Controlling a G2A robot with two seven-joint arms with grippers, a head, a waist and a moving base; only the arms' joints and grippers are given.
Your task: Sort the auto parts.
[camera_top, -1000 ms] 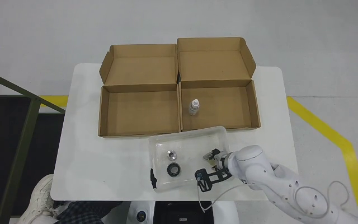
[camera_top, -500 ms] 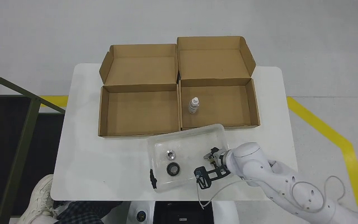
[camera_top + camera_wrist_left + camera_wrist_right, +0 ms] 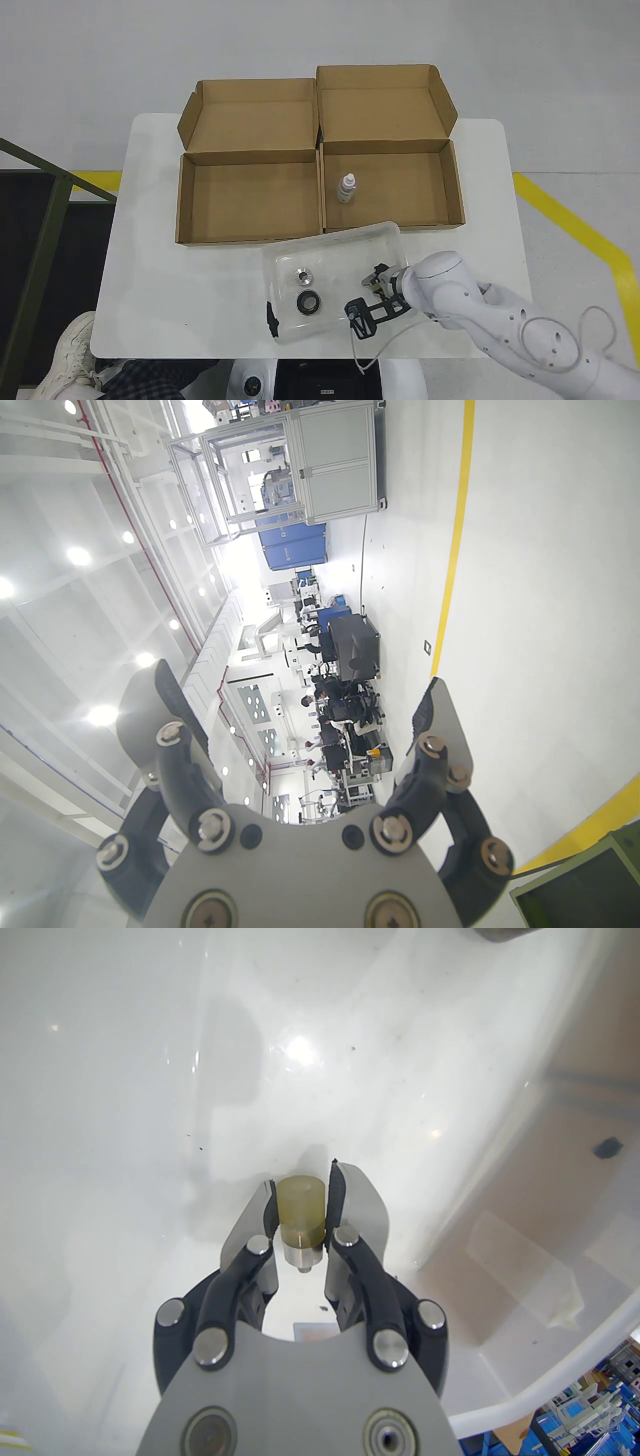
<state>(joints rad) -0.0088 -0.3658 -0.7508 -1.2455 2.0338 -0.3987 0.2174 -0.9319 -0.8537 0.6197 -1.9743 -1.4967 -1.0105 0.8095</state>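
Your right gripper (image 3: 301, 1176) clenched on yellowish cylinder part (image 3: 300, 1215), inside clear bin (image 3: 385, 232) at table (image 3: 160, 280) near edge; part's long axis runs along fingers, metal stem toward wrist, yellow end outward; right arm already has it. Judgement: lift clear first, since bin's far wall stands between part and boxes. Right box (image 3: 455, 190), just beyond that wall, holds one white bottle-shaped part (image 3: 346, 188); left box (image 3: 182, 200) beside it. Bin also holds metal bushing (image 3: 303, 277) and black ring (image 3: 311, 301) toward its left side. Left gripper (image 3: 297, 675) spread wide, holding nothing, aimed away from table.

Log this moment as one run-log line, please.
right claw: shut on yellowish cylinder, inside clear bin | left claw: open, empty
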